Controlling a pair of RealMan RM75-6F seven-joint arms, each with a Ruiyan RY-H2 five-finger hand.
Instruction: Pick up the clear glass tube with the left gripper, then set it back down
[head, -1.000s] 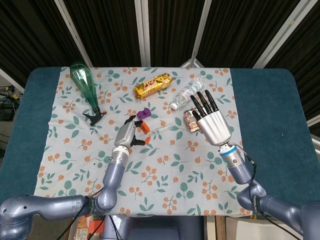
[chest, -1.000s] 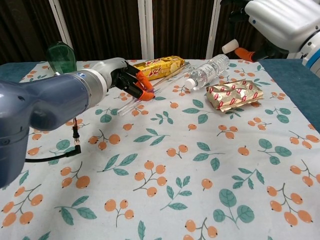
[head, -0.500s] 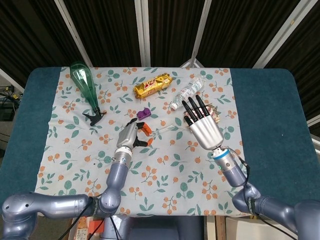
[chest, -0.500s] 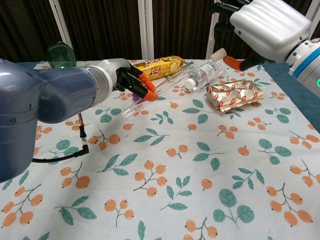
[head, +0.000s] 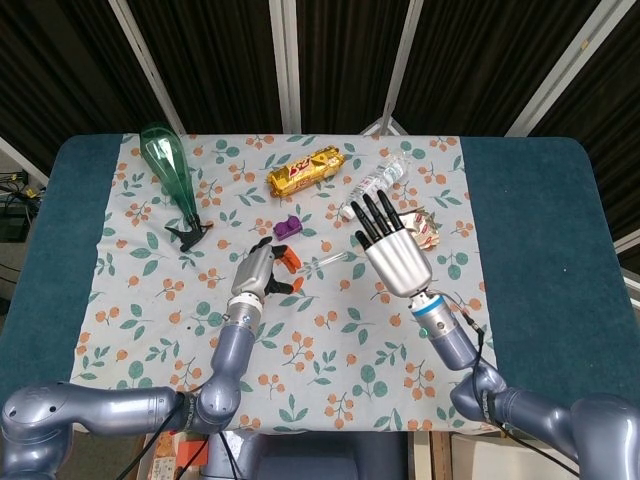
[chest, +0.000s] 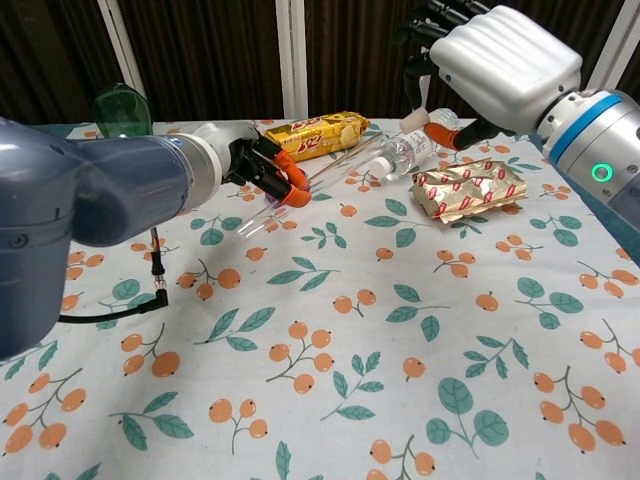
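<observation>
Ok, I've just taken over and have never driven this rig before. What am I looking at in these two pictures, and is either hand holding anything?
You are seeing a two-armed robot with humanlike hands, through its own cameras. One picture looks down from its head, the other looks forward from its chest.

The left hand pinches the clear glass tube partway along; in the chest view the tube slants up off the flowered cloth.

The right hand hovers above the table with fingers spread, holding a small pale stopper.

On the cloth lie a green glass bottle, a yellow snack pack, a plastic water bottle, a foil packet, a small purple piece and a black cable.
</observation>
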